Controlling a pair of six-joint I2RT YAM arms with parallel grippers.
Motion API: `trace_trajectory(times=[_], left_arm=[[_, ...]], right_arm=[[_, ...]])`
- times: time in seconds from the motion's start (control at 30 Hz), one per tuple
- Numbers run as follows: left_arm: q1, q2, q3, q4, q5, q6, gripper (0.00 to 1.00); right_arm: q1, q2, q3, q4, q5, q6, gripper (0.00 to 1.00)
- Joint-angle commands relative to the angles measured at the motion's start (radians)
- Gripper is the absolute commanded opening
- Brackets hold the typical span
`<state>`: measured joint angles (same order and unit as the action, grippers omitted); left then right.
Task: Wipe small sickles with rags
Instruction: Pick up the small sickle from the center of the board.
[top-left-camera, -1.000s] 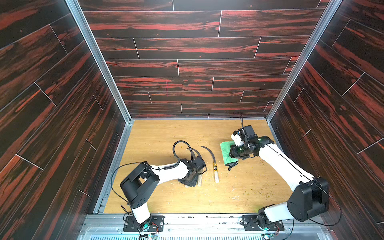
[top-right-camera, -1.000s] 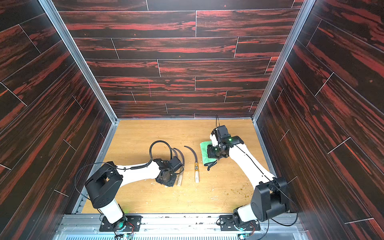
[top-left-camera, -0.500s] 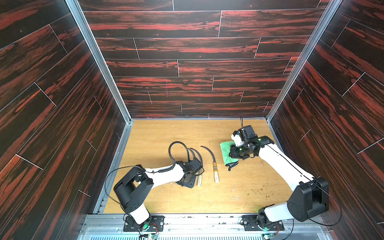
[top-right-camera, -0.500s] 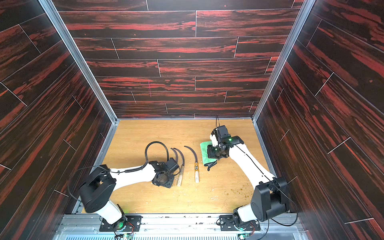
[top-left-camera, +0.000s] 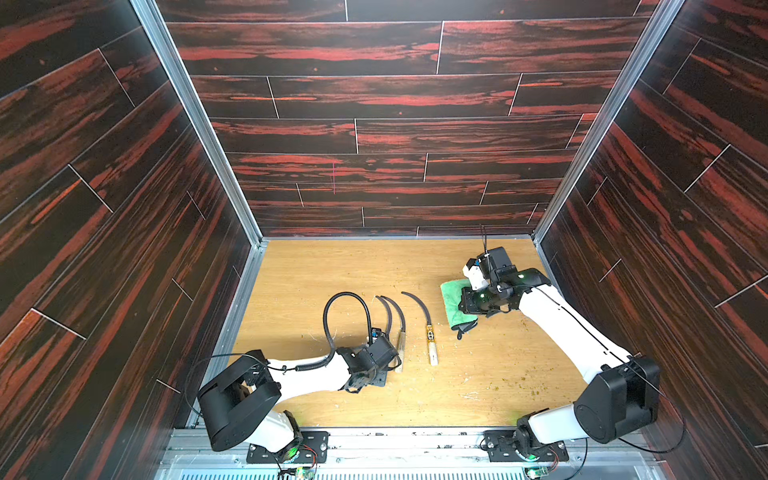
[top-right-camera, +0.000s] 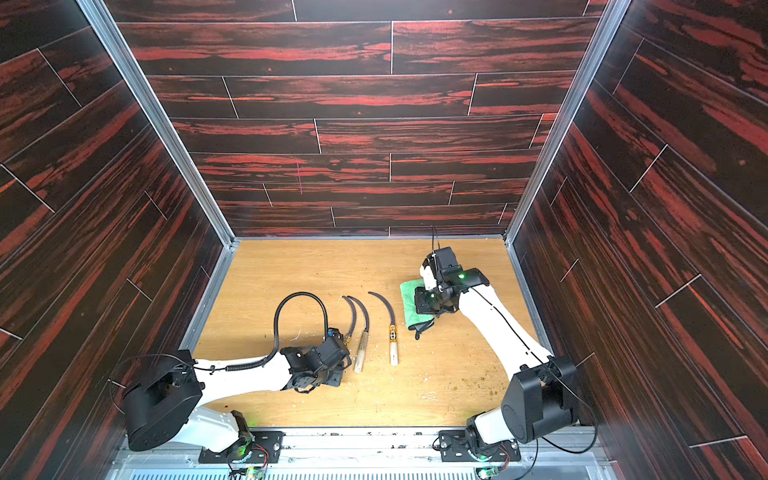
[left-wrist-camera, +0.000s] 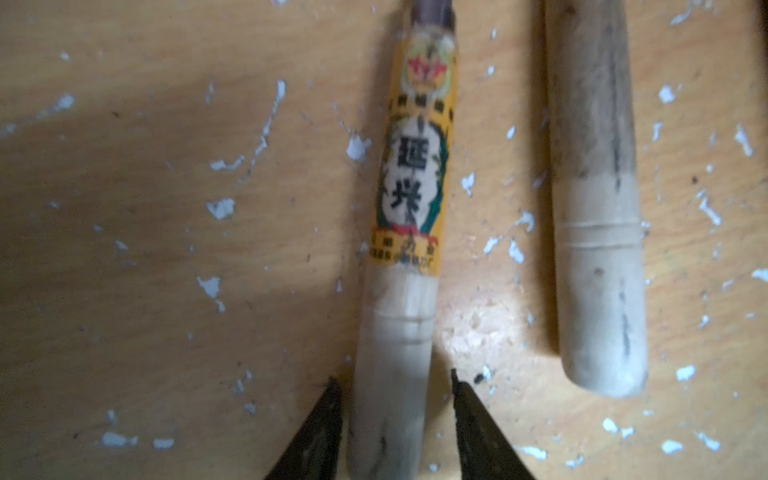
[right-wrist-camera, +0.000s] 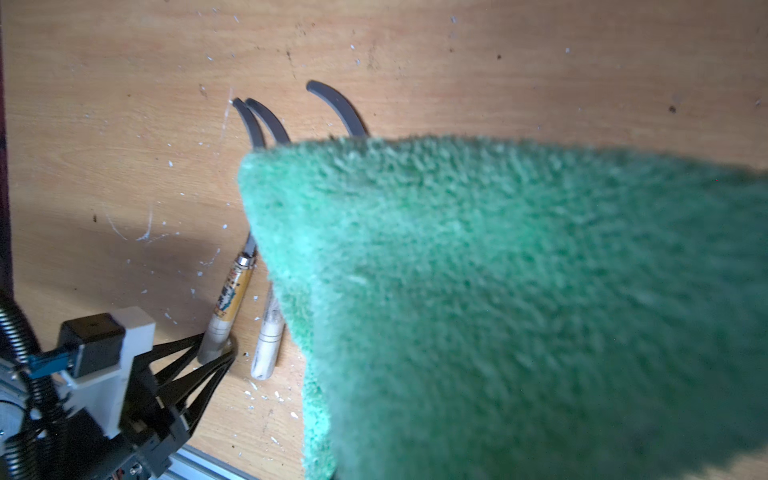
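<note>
Three small sickles lie side by side mid-table. The labelled left sickle (left-wrist-camera: 411, 187) (top-right-camera: 352, 311) has its handle end between my left gripper's (left-wrist-camera: 394, 382) (top-left-camera: 388, 361) fingers. The jaws are open, with a gap showing on one side. The plain-handled sickle (left-wrist-camera: 598, 249) (top-left-camera: 401, 343) lies right beside it. Further right lies another labelled sickle (top-left-camera: 430, 336) (top-right-camera: 392, 336). My right gripper (top-left-camera: 467, 307) is shut on the green rag (right-wrist-camera: 498, 291) (top-left-camera: 451, 299), held just right of that sickle. The rag hides its fingers.
The wooden table (top-left-camera: 332, 270) is walled on three sides by dark panels. The left arm's black cable loop (top-left-camera: 347, 307) arches beside the blades. Crumbs (top-left-camera: 498, 382) are scattered at the front right. A metal rail (top-left-camera: 395, 436) runs along the front edge.
My left gripper has opened off the labelled sickle's handle, and it has tilted, its fingers staying nearly in place. The right arm and the rag have not moved.
</note>
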<state>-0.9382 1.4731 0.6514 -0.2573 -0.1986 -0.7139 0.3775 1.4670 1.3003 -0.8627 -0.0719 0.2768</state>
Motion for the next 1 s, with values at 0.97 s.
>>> trace_trajectory(times=[0.97], left_arm=[[-0.046,-0.053,-0.180,0.136,-0.035,-0.099,0.32]], right_arm=[[0.190,0.235,0.274,-0.069,0.017,0.013,0.11]])
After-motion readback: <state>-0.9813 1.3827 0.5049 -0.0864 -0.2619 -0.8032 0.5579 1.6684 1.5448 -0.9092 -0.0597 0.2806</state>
